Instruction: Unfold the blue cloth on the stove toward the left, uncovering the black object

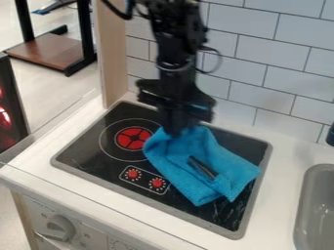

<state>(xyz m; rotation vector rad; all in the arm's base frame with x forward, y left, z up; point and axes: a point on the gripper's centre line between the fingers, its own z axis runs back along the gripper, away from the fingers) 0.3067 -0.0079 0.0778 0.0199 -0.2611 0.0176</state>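
One blue cloth (171,158) on the stovetop (91,154): my gripper (174,131) meets its 11-o'clock edge, jaws clenched on it; lifting needs a confirmed grip.

Camera high, close — slants down over stovetop (91,154) toward tiled wall (261,58).

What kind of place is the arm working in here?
Probably a toy kitchen: a black stovetop with red-marked burner and knobs, a grey sink basin beside it, and white tiles behind.
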